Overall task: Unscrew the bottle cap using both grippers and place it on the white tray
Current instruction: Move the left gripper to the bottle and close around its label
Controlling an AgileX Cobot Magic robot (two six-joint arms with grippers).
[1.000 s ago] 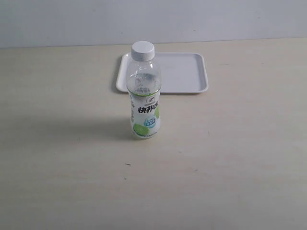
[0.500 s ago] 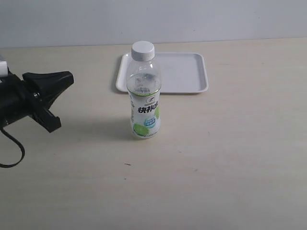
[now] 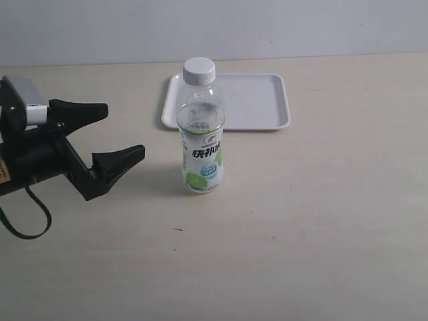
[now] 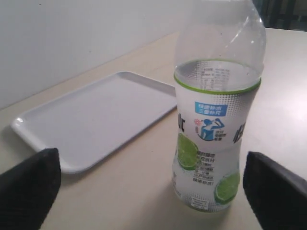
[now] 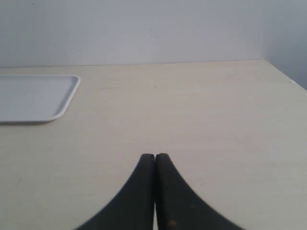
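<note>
The clear bottle with its white-and-green lime label stands upright on the table, just in front of the white tray. Its white ribbed bottle cap is on the neck. My left gripper is open to the left of the bottle, apart from it, fingers pointing at it. In the left wrist view the bottle stands ahead between the two black fingertips, with the tray behind it. My right gripper is shut and holds nothing; it is out of the exterior view.
The pale wooden table spreads around the bottle. A grey wall runs along the back edge. The tray's corner shows in the right wrist view. A black cable loops below the left arm.
The left arm has come in from the left edge toward the bottle, and its fingers have spread wide. The bottle and tray have not moved.
</note>
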